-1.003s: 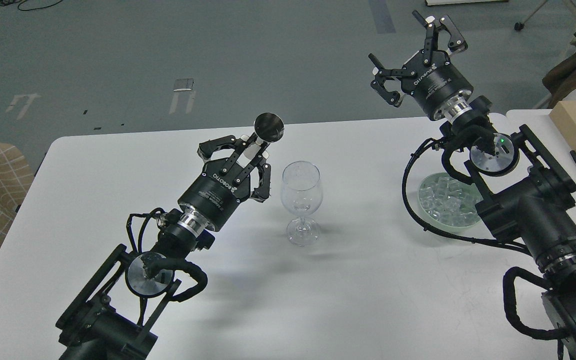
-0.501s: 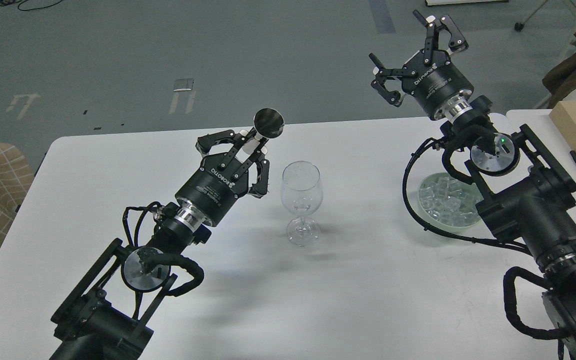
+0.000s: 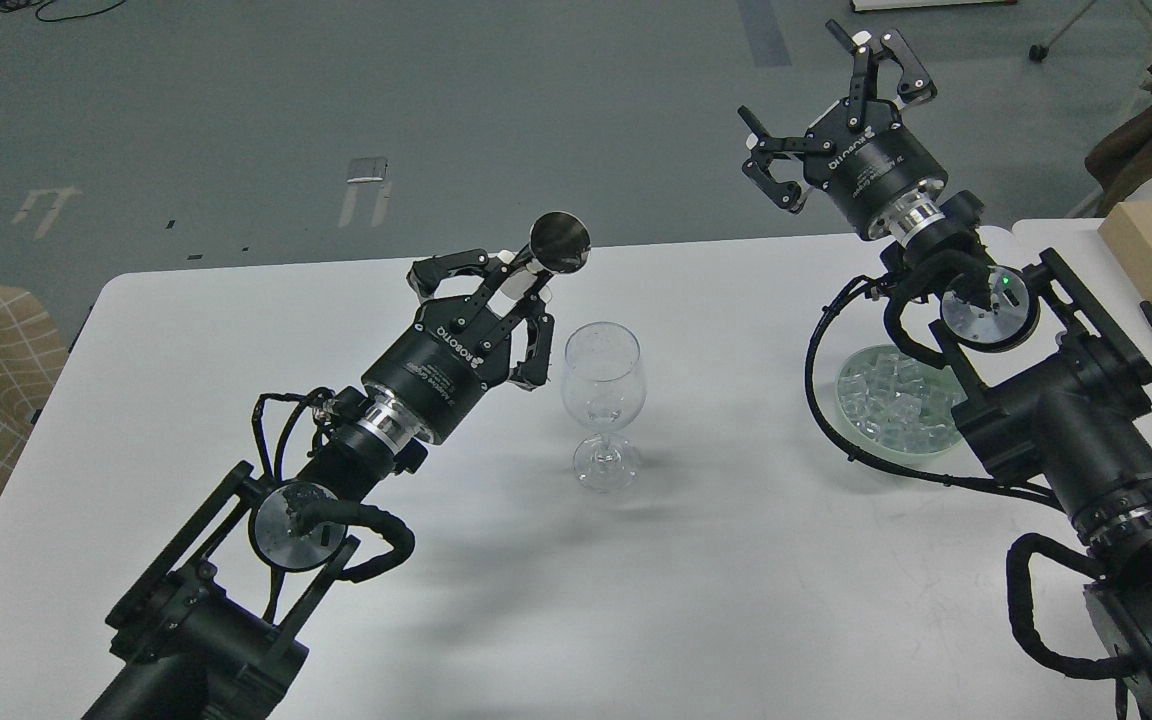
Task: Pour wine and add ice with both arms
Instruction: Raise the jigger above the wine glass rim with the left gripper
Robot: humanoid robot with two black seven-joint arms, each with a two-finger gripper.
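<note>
Grey floor lies beyond a white table [image 3: 736, 600]; near the middle of the table stands a wine glass [image 3: 603, 400], upright, with no liquid that I can make out in it; no stream of wine shows anywhere. To the left of the glass, the left gripper [image 3: 521, 300] has its fingers closed round the stem of a small metal cup [image 3: 560, 243], which is raised near the glass's rim and turned so its round mouth faces the camera; whether it holds anything cannot be told. On the right side of the table a clear dish [image 3: 861, 425] holds the ice [image 3: 891, 400], a heap of small clear cubes, partly hidden by the right arm; the right gripper [image 3: 826, 110] hangs high above the far edge with its fingers spread wide and nothing in them. By my judgement the pour is at hand but not done, and the ice has yet to be picked up. Both grippers bear the word ROBOTIQ; smaller lettering beneath it is too fine to read.
</note>
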